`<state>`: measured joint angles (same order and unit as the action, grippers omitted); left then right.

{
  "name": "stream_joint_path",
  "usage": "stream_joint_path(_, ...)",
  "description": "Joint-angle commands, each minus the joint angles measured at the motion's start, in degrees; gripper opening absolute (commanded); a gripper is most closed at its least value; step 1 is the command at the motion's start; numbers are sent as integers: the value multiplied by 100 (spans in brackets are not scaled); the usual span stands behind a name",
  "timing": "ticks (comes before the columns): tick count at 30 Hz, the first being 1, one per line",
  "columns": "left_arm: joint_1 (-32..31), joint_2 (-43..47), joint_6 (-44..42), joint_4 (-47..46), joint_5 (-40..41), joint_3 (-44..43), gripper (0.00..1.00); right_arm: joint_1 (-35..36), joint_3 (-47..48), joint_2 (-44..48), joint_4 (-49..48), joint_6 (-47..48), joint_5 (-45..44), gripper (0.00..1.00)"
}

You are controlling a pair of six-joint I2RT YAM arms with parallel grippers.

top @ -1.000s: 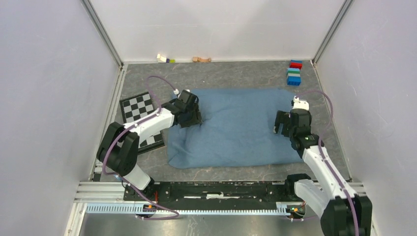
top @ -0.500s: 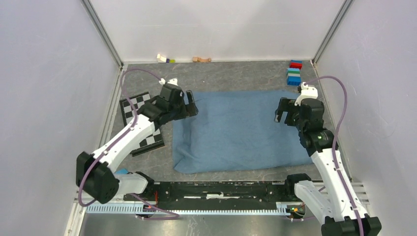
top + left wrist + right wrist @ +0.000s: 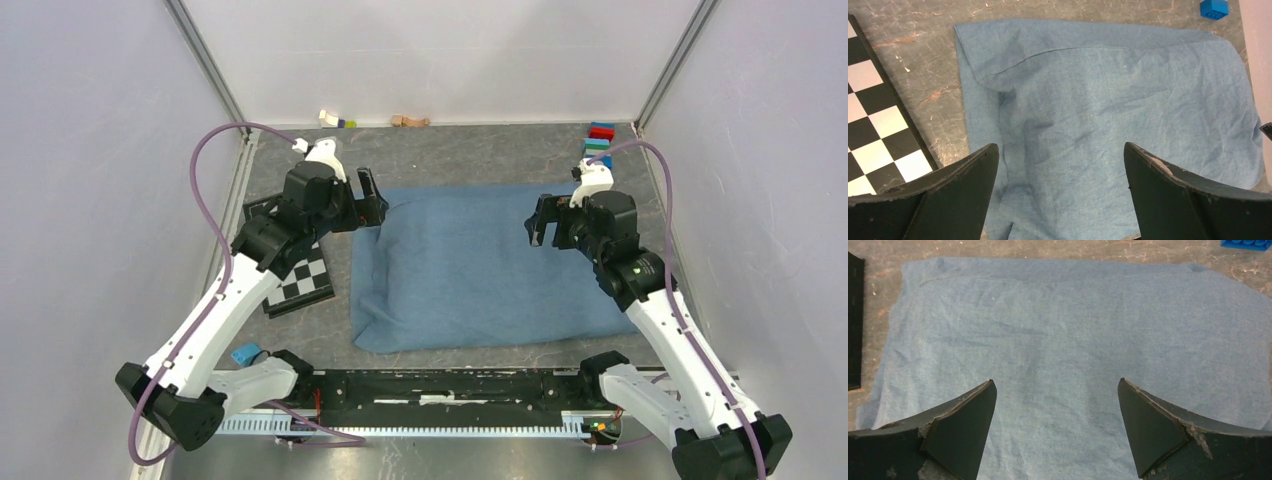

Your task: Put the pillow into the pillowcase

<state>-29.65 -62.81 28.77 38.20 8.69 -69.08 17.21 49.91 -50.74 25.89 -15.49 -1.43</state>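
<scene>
The dusty-blue pillowcase [image 3: 480, 265] lies spread and slightly puffed on the grey table, wrinkled near its left end [image 3: 1098, 110] [image 3: 1073, 330]. No white of the pillow shows in any view; it is hidden. My left gripper [image 3: 368, 198] hovers open above the pillowcase's far left corner, holding nothing [image 3: 1062, 155]. My right gripper [image 3: 548, 218] hangs open above the right part of the cloth, also holding nothing [image 3: 1057, 390].
A black-and-white checkerboard [image 3: 295, 268] lies left of the pillowcase, partly under the left arm. Coloured blocks [image 3: 598, 145] are stacked at the back right, and small toys [image 3: 336, 120] [image 3: 409, 121] lie along the back wall. White walls enclose the table.
The left gripper let go of the pillowcase's left edge, opened and rose back to the left. The right gripper lifted and shifted left over the cloth. The pillowcase slid slightly right.
</scene>
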Motion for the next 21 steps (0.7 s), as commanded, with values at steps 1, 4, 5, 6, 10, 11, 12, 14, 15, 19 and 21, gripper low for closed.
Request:
stream_joint_path(1, 0, 170, -331, 245, 247, -328, 100, 45, 54, 82, -502, -287, 333, 98)
stream_joint_path(4, -2, 284, -297, 241, 341, -244, 100, 43, -76, 165, -489, -325, 487, 98)
stream_joint_path(5, -2, 295, -303, 245, 331, -238, 100, 43, -78, 188, -428, -304, 462, 98)
stream_joint_path(6, 2, 300, -303, 278, 330, -246, 100, 45, -86, 211, -385, -253, 458, 98)
stream_joint_path(10, 2, 330, -272, 320, 342, -238, 100, 44, -8, 259, -231, -138, 363, 98)
stream_joint_path(11, 3, 343, -261, 312, 329, -229, 100, 49, -8, 278, -241, -130, 348, 98)
stream_joint_path(12, -2, 339, -262, 318, 312, -229, 100, 45, 1, 287, -249, -132, 330, 98)
stream_joint_path(14, -2, 354, -242, 318, 302, -221, 100, 45, 10, 302, -259, -111, 259, 98)
stream_joint_path(15, 3, 369, -247, 307, 301, -212, 100, 45, 6, 316, -260, -100, 206, 98)
stream_joint_path(19, 3, 414, -281, 297, 369, -155, 100, 45, 19, 326, -251, -69, 178, 98)
stream_joint_path(21, -1, 429, -276, 294, 379, -132, 100, 39, 36, 307, -234, -61, 178, 98)
